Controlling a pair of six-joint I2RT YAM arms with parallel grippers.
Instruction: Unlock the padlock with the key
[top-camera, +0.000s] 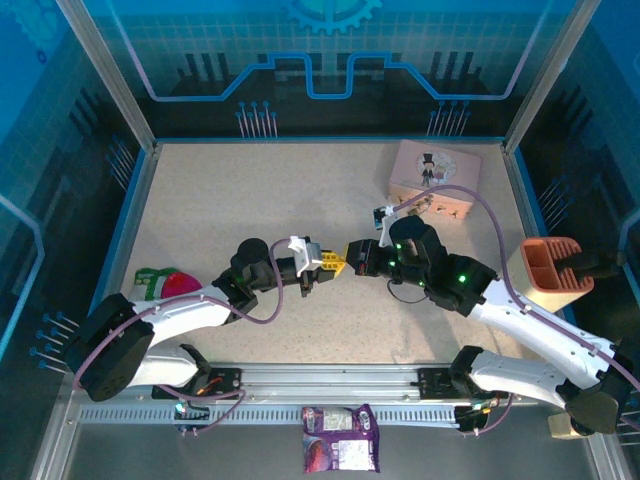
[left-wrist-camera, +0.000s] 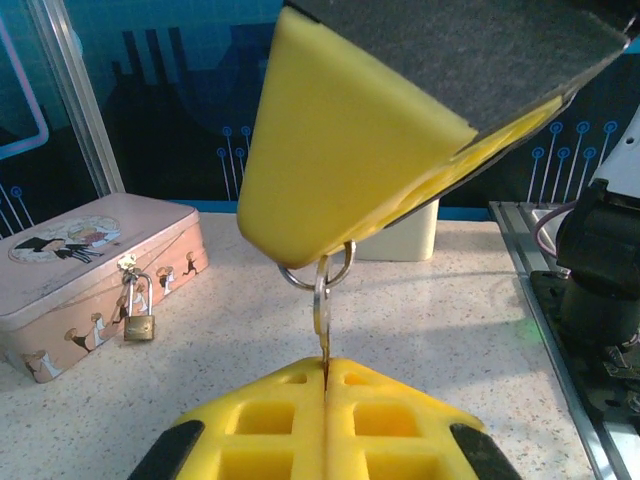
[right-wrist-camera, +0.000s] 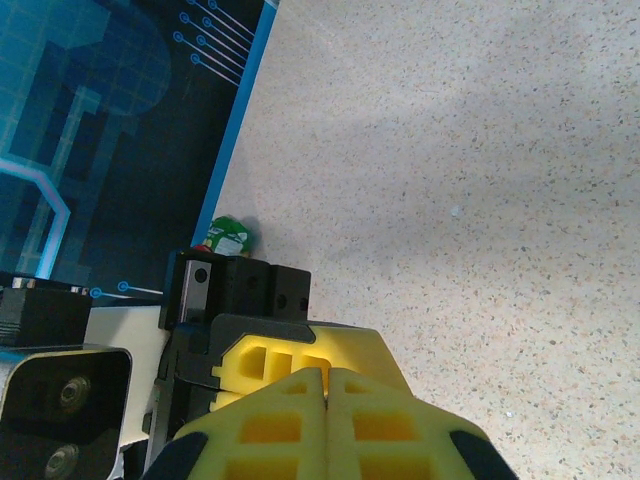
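Left gripper (top-camera: 328, 264) and right gripper (top-camera: 352, 258) meet tip to tip over the middle of the table (top-camera: 250, 190), both arms reaching in high from the near edge.

Left wrist view: the left gripper's yellow fingers are pressed together on the lower end of the key (left-wrist-camera: 322, 325). The key stands upright, seen edge-on, its blade going down into the seam between the pads. The key ring (left-wrist-camera: 345, 272) loops around its top. The top of the key and part of the ring go up under the tips of the right gripper's yellow fingers, which come down from above. Those fingers are together too and look clamped on the key's upper end. Right wrist view agrees, with only a thin seam between its pads and the left gripper's black body right behind.

The padlock (left-wrist-camera: 140, 325) hangs upright on the front wall of the pink tin (left-wrist-camera: 70, 290), brass body down, shackle up through the tin's clasp. The shackle looks closed. The tin sits flat at the far right of the table, well apart from both grippers.

A green-and-red item (top-camera: 165, 283) lies by the left arm, an orange holder (top-camera: 548, 272) stands at the right edge, and a snack packet (top-camera: 340, 450) lies in front of the bases.
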